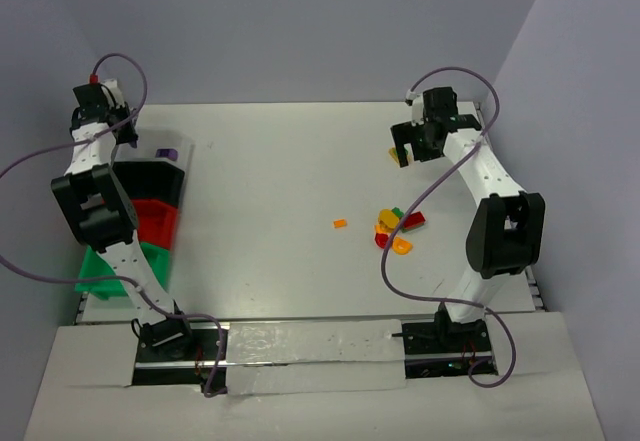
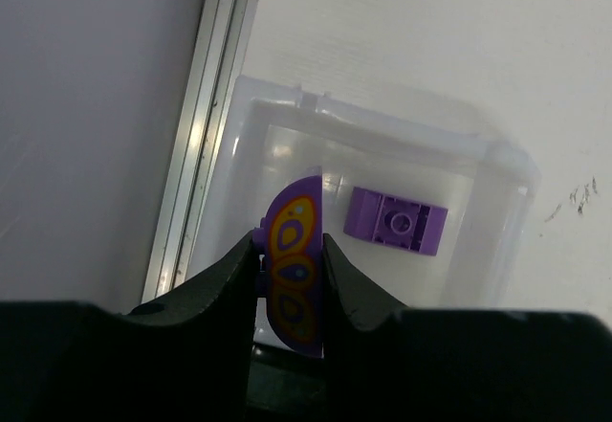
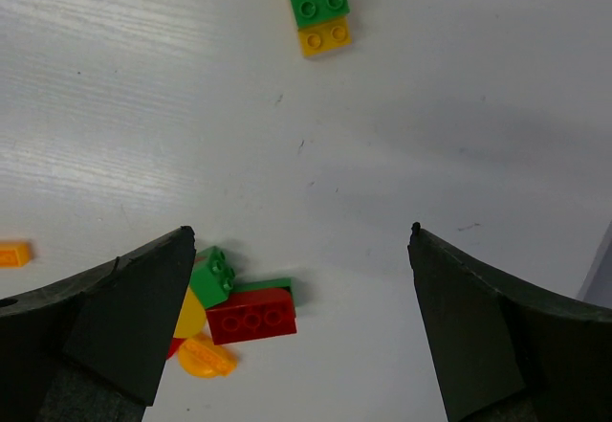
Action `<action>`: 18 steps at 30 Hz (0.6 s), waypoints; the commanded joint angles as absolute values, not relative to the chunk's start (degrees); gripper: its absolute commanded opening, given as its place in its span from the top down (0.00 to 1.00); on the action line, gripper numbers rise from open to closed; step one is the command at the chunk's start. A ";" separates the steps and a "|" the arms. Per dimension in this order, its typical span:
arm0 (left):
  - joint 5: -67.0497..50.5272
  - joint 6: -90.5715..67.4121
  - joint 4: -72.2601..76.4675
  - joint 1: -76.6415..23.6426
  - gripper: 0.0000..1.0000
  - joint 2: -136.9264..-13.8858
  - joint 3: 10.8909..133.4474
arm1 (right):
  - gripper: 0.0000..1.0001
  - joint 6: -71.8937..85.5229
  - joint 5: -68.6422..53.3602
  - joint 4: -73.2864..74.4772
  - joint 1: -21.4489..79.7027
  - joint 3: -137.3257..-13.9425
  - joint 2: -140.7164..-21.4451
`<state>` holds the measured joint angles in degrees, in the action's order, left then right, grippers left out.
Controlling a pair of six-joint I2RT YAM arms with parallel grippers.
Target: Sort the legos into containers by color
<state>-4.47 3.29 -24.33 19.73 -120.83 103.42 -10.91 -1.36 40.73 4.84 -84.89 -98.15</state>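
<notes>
In clear plastic bin point(image 2: 287, 125): purple rectangular brick point(image 2: 396, 223). Pinched in left gripper point(image 2: 290, 250) above it: orange-marked purple rounded piece point(image 2: 295, 274), seen clearly from left wrist only. Over red, green, yellow loose bricks point(image 3: 251, 315): right gripper point(image 3: 301, 235), spread wide

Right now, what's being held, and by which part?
Left gripper pinches a rounded purple lego by its sides, between both fingers; right gripper holds nothing.
</notes>
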 commanded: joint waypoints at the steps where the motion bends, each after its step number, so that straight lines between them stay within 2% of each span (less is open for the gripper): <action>1: -4.64 1.36 -25.23 19.71 0.81 -123.53 110.82 | 0.00 -7.93 -0.09 38.98 3.73 -88.69 -100.53; 8: -4.41 0.72 -27.37 19.58 0.73 -126.11 113.66 | 0.00 -5.60 -0.16 39.55 1.90 -94.21 -105.43; 16: -5.22 0.65 -27.71 19.51 0.72 -123.40 110.14 | 0.00 -5.36 -0.18 40.10 1.05 -98.85 -109.63; 18: -5.45 0.79 -27.51 19.42 0.60 -122.26 108.51 | 0.00 -5.10 -0.09 39.99 0.97 -99.02 -110.23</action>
<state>-4.55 1.62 -27.20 19.58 -125.62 110.21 -5.89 -0.85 40.69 1.34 -96.35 -109.35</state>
